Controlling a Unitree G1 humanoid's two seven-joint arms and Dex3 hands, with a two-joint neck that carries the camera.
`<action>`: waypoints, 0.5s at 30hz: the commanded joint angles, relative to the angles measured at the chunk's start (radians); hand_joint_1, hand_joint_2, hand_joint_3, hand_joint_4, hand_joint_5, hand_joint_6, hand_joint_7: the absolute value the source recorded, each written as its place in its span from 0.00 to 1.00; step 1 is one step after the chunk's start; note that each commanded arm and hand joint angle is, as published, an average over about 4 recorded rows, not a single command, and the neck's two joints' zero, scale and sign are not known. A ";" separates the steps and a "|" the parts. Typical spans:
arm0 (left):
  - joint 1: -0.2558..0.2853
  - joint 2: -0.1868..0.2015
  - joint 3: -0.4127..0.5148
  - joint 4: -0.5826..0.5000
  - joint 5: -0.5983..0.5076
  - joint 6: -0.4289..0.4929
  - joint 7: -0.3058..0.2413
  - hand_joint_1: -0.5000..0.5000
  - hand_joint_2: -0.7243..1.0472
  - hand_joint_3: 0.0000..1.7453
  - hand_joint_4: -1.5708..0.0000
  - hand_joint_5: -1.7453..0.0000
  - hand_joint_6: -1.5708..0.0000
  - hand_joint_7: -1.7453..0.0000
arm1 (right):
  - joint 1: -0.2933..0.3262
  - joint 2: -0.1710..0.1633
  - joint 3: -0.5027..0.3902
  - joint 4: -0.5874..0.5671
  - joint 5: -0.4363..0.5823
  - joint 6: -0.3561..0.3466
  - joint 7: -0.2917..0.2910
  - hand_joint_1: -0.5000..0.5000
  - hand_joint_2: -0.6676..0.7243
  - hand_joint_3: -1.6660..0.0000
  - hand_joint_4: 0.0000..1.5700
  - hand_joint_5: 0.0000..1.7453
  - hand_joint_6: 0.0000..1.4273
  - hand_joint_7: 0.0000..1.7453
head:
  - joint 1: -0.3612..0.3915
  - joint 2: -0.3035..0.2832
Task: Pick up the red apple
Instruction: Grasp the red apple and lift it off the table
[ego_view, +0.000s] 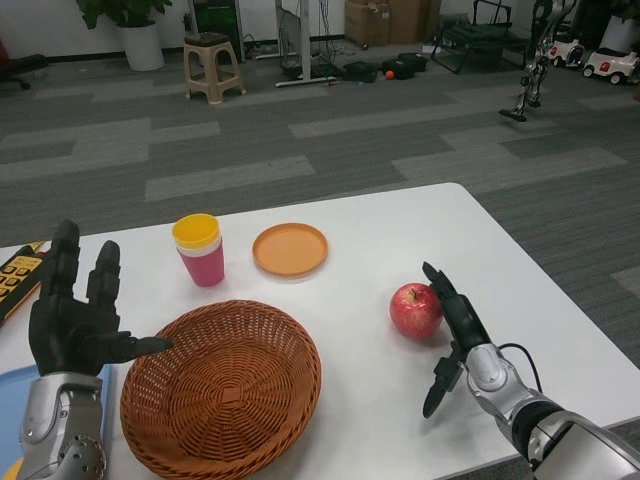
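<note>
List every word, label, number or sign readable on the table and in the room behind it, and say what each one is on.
No text can be read anywhere in the head view.
Yellow and black object at the table's left edge: dark key-like marks, too small to read.
Red apple, pink cup with yellow top, orange plate, wicker basket: no lettering.
Boxes at the far wall: nothing legible.
</note>
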 joint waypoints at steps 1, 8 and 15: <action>-0.009 0.003 -0.007 0.007 0.004 0.004 -0.004 0.07 0.35 0.00 1.00 0.85 1.00 0.88 | -0.043 0.017 0.000 0.028 0.008 0.011 -0.021 0.04 1.00 1.00 0.00 0.00 0.00 0.00 | -0.011 0.004; -0.015 0.003 -0.020 0.017 0.004 0.004 -0.006 0.08 0.35 0.00 1.00 0.84 1.00 0.88 | -0.132 0.042 -0.002 0.130 0.006 0.015 -0.046 0.04 1.00 1.00 0.00 0.00 0.00 0.00 | -0.084 0.034; -0.009 0.003 -0.022 0.015 0.004 0.004 -0.007 0.09 0.35 0.00 1.00 0.82 1.00 0.88 | -0.171 0.058 -0.025 0.169 0.008 0.027 -0.072 0.04 1.00 1.00 0.00 0.00 0.00 0.00 | -0.114 0.042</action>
